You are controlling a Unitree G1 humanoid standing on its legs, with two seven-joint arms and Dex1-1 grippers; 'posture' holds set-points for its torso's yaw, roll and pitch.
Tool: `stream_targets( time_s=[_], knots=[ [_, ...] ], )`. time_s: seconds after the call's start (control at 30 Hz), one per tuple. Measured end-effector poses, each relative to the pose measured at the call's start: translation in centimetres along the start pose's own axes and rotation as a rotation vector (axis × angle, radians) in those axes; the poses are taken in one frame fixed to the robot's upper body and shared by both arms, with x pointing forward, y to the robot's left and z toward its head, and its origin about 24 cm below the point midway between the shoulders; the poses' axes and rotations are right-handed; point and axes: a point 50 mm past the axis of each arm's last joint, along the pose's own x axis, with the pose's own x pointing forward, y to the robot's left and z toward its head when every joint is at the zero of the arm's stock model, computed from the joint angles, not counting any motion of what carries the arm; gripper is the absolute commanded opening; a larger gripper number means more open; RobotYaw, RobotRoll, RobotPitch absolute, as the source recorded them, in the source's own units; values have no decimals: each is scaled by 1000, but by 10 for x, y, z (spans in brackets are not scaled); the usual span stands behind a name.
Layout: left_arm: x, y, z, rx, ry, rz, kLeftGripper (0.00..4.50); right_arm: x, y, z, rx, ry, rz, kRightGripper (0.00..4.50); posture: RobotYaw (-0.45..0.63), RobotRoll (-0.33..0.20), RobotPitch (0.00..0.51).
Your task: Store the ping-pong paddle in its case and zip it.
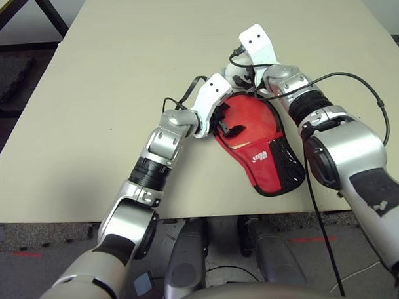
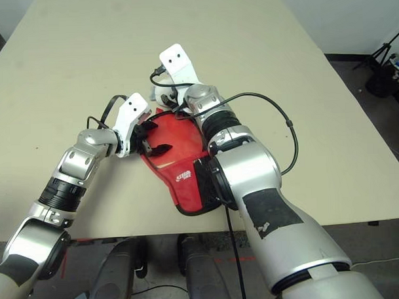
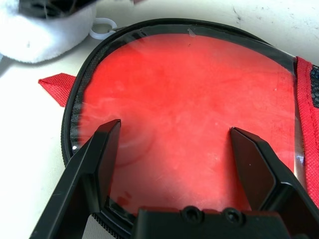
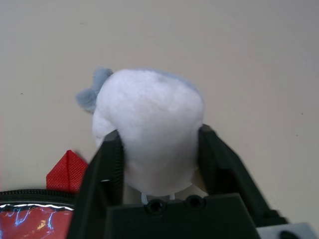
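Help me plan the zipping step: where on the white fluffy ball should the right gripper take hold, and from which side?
Grip the white fluffy ball across its round middle, coming from the case side along the tabletop, as the right gripper already does: its fingers flank the ball's two sides. The soft, bulging shape probably gives the firmest hold there.
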Motion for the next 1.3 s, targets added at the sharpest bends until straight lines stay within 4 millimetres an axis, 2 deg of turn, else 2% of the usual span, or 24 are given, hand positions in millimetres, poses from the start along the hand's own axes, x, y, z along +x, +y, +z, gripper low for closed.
stream_targets(
  time_s=[0.17,0.23,0.47,0.73,0.9,0.97,1.3],
  knots=[
    [1,0,1,5,2,-2,4500,-2,-7,0,4,-8,-50,286,140,0,247],
    [1,0,2,6,5,-4,4500,-2,-10,-1,-4,-9,-66,8,134,0,247],
    [5,-1,4,15,7,-9,4500,-10,-33,-6,-175,37,-137,8,110,0,245],
    [11,-1,5,31,8,-14,4500,-30,-61,-23,-402,171,-32,8,65,0,243],
    [15,-4,7,44,1,-32,4500,-66,-73,-46,-487,261,48,8,35,0,242],
    [15,-3,7,48,0,-39,4500,-83,-72,-57,-496,315,82,8,28,0,241],
    [22,-5,10,70,1,-67,4500,-148,-44,-74,-520,432,233,8,-8,0,235]
  ],
)
